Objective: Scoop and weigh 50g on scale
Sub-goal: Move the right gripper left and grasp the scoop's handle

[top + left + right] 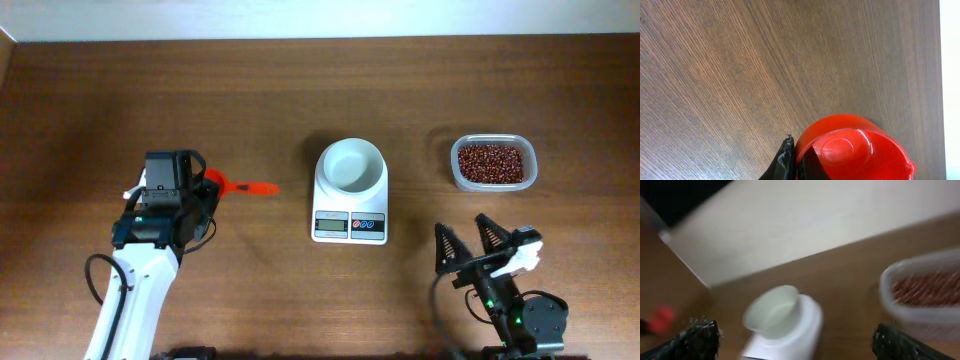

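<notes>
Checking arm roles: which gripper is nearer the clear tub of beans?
Right. The right gripper sits close in front of the tub, jaws open; the left gripper is away to the left of the scale, shut on the red scoop.

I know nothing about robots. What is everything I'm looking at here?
table: one, brown wood, under everything
scale: one, white with two blue buttons and a red one, table centre
bowl: one, white, empty, on the scale
tub: one, clear plastic, right of the scale
beans: a loose heap, dark reddish-brown, inside the tub
scoop: one, orange-red, left of the scale, handle pointing at it
left arm: one, white, near left
right arm: one, black, near right
left gripper: one, black, shut on the scoop
right gripper: one, black, open and holding nothing, on the near side of the tub
</notes>
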Controlling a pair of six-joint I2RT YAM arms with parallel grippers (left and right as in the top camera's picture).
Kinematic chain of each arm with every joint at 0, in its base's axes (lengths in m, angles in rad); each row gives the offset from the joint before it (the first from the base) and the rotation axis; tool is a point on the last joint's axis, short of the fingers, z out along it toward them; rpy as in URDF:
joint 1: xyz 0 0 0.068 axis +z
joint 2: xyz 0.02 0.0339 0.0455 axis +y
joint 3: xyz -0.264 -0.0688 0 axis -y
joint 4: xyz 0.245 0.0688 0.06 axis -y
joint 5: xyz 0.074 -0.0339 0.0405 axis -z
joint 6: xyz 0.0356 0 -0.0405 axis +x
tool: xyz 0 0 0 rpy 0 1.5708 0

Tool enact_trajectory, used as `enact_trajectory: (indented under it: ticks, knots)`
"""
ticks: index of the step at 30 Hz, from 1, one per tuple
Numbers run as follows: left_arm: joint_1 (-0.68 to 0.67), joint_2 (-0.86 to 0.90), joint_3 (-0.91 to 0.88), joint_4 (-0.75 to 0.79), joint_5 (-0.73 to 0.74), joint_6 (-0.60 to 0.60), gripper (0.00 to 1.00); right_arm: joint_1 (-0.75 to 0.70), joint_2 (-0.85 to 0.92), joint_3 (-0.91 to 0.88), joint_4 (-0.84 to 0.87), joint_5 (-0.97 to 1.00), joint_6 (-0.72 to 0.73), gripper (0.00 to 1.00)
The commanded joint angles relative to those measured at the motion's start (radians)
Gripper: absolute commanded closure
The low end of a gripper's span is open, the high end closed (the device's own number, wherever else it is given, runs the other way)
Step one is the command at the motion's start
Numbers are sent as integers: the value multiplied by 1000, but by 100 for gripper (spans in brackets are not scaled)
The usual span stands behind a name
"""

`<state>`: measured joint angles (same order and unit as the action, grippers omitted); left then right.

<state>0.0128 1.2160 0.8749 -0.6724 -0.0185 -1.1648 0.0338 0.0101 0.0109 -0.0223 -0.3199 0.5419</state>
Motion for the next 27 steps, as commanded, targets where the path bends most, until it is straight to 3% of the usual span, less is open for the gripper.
enact_trajectory:
  ticks: [1,6,10,11,13,14,21,27]
  knots:
    - [3,-16,-3,-3,-11,-8,100,5,-6,-5,2,-72,624,1]
    - [3,-16,-3,-7,15,-8,100,5,-6,-5,3,-121,961,1]
    - [3,-16,-3,-22,15,-8,100,5,-6,-5,-8,-109,959,1]
    - [3,-16,-3,-22,15,-8,100,5,-6,-5,-15,-108,944,1]
    - [3,-16,-3,-22,15,-8,100,5,-6,-5,-20,-112,666,1]
    - [3,-16,-3,-22,15,-8,100,5,-5,-5,-25,-126,623,1]
    - [3,-16,-3,-21,11,-8,100,5,85,103,-134,-145,547,1]
    - [3,-16,-3,-24,15,-8,100,5,400,336,-165,-266,429,1]
